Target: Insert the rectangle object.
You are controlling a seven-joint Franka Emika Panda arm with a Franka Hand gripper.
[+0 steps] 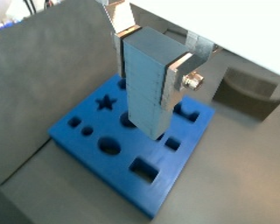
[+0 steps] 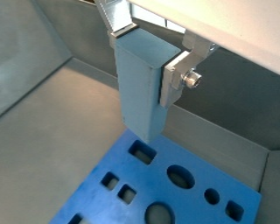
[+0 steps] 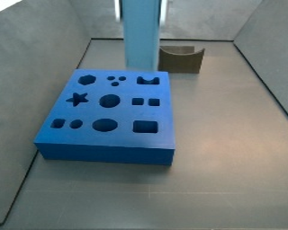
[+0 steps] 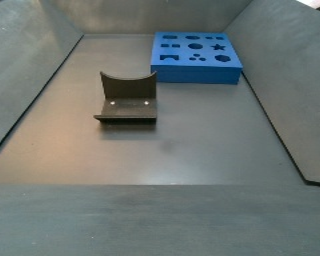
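My gripper [image 1: 152,54] is shut on the rectangle object [image 1: 149,96], a tall light grey-blue bar held upright between the silver fingers [image 1: 184,74]. Both wrist views show this grip [image 2: 150,54]. The bar [image 2: 140,105] hangs over the flat blue board [image 2: 95,206], which has shaped holes. In a side view the bar [image 3: 140,36] comes down from the top edge, and its lower end is over the board's [image 3: 125,115] far edge. I cannot tell whether it touches. The gripper body is cut off there. In the side view showing the board [image 4: 190,72] at the back, bar and gripper are out of view.
A small dark olive U-shaped holder [image 3: 183,58] stands on the grey floor beyond the board, also seen in a wrist view [image 1: 250,94] and a side view [image 4: 125,100]. Grey walls enclose the floor on all sides.
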